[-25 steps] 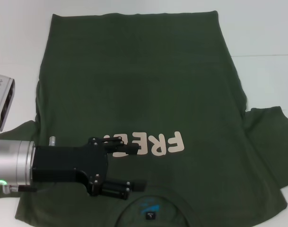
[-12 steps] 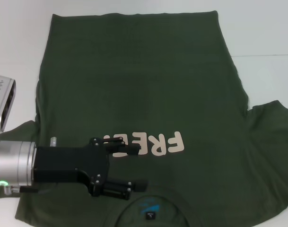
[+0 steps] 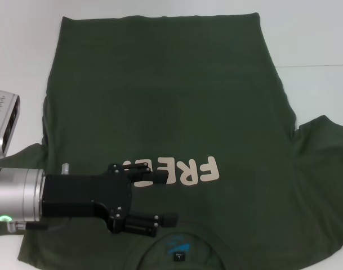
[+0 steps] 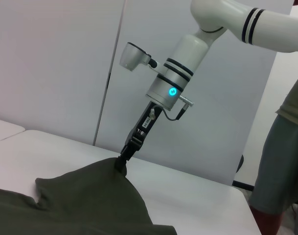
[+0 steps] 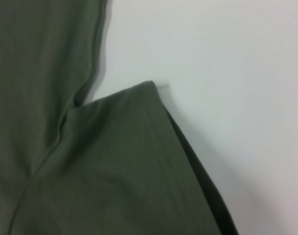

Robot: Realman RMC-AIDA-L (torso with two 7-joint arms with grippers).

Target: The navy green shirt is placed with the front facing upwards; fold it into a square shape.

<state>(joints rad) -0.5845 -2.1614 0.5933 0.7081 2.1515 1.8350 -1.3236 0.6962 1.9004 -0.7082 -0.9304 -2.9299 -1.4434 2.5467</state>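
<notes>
Head view shows the navy green shirt (image 3: 165, 112) spread flat, front up, over the white surface (image 3: 317, 50), its collar at the near edge and its hem at the far edge. Cream letters reading "FREE" (image 3: 185, 170) run across the chest, and a blue print with a small black tag (image 3: 178, 256) sits inside the collar. The left tool (image 3: 160, 198) hovers over the chest just beside the letters, on the robot's left of the collar; its black fingers (image 3: 163, 219) stand apart with nothing between them. A silver camera on the left arm hangs above the surface at the robot's left, near the shirt's left sleeve.

The right tool (image 4: 121, 163) appears only in the left wrist view, where its tip is pinched onto the edge of the shirt's right sleeve (image 4: 107, 169), raising the cloth into a peak above the surface. In the head view that sleeve (image 3: 323, 146) is lifted at the right edge of the frame. The right wrist view shows the sleeve's hem corner (image 5: 149, 90) over the white surface, next to the shirt's side seam.
</notes>
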